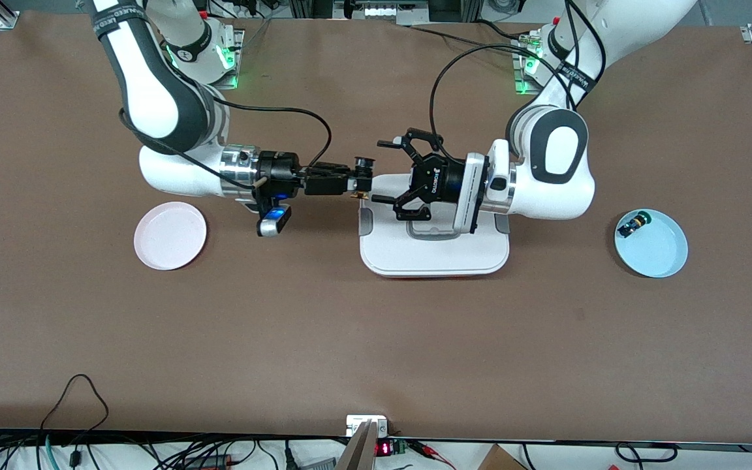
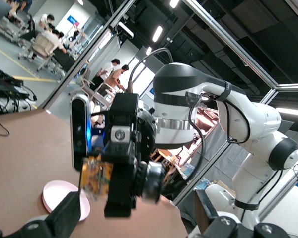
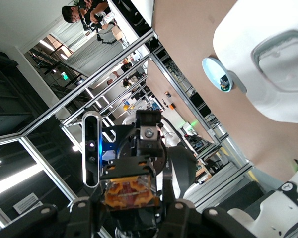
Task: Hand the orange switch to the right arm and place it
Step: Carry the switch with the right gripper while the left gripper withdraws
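Note:
The orange switch (image 1: 364, 163) is held crosswise in my right gripper (image 1: 358, 177), which is shut on it in the air over the table, at the edge of the white tray. Its dark collar and tan-brown body (image 2: 96, 176) show; the orange of the cap does not. My left gripper (image 1: 378, 170) is open, its black linkage fingers spread wide, tips just short of the switch and not touching it. In the left wrist view the right gripper (image 2: 124, 181) holds the switch ahead of my left gripper (image 2: 136, 220). In the right wrist view the tan body (image 3: 129, 191) sits between black fingers.
A white tray (image 1: 435, 254) lies under the left gripper. A pink plate (image 1: 170, 235) lies toward the right arm's end. A blue plate (image 1: 660, 254) toward the left arm's end holds a small green-capped switch (image 1: 630, 225).

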